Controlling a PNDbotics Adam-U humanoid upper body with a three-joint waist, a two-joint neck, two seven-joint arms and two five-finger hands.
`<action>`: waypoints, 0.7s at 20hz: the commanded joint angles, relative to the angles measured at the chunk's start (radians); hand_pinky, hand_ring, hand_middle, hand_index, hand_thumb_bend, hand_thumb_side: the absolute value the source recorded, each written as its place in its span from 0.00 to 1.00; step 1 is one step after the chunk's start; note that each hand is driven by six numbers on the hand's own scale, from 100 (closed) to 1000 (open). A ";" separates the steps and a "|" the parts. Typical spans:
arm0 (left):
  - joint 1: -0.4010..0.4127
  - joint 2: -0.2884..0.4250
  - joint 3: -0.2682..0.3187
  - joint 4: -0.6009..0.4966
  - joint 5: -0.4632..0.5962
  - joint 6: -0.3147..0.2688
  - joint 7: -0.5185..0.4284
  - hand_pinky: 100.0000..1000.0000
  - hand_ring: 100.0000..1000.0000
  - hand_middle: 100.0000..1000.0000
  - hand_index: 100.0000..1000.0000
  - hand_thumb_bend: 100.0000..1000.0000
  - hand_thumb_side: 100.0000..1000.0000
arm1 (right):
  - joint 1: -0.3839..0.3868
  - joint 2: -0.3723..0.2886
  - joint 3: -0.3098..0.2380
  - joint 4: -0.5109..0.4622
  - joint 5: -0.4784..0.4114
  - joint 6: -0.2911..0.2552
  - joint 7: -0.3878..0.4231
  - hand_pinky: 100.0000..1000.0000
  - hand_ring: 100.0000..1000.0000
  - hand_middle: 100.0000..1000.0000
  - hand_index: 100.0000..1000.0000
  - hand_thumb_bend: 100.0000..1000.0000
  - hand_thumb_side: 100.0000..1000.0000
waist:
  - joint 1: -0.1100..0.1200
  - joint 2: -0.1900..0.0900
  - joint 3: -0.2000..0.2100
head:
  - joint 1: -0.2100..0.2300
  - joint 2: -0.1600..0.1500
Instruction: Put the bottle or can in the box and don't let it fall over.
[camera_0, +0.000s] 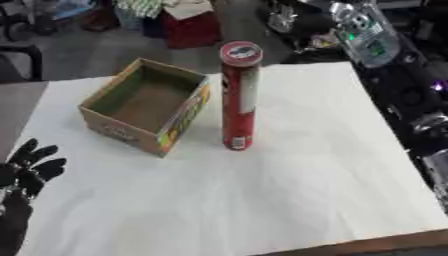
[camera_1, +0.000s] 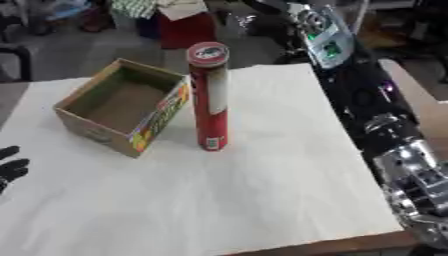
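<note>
Down at the lower left, the left hand rested idle at the counter's edge, its fingers pointing roughly level and relaxed, grasping nothing. Moving right, the cardboard box sat open-topped on the white counter, turned at an angle, its inside bare and a bright printed side facing the can. Just beside that side, apart from it by a narrow gap, stood the tall red can, upright, its round lid showing on top. It was not in the box yet, and nothing was holding it. Further right, the right arm ran along the counter's right edge toward the far corner; the right hand itself could not be made out up there, so whether its fingers were released or clenched could not be told. The step in hand looked like the approach to the can, with the whole task yet to do. A can this tall and narrow would likely tip easily, so the sensible play would be to wrap the fingers around its body near the middle or a bit above, keep it vertical through the lift, carry it over the near box wall with the base clearing the rim, and set it flat on the box floor before letting go.
</note>
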 joint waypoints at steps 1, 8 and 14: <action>-0.017 0.008 -0.003 -0.014 0.006 -0.002 -0.009 0.85 0.80 0.82 1.00 0.25 1.00 | -0.031 0.020 -0.029 0.015 0.050 -0.078 0.104 1.00 0.98 0.95 1.00 0.00 0.81 | 0.002 -0.007 0.007 | -0.015 -0.015; -0.020 0.006 -0.003 -0.013 0.009 -0.002 -0.013 0.85 0.80 0.82 1.00 0.25 1.00 | -0.031 0.048 -0.049 0.018 0.157 -0.117 0.118 1.00 0.98 0.96 1.00 0.00 0.81 | 0.001 -0.008 0.012 | -0.022 -0.016; -0.019 0.008 -0.002 -0.013 0.007 -0.002 -0.014 0.85 0.80 0.81 1.00 0.25 1.00 | -0.032 0.045 -0.036 0.014 0.247 -0.160 0.124 1.00 1.00 0.98 1.00 0.02 0.80 | -0.001 -0.011 0.011 | -0.027 -0.019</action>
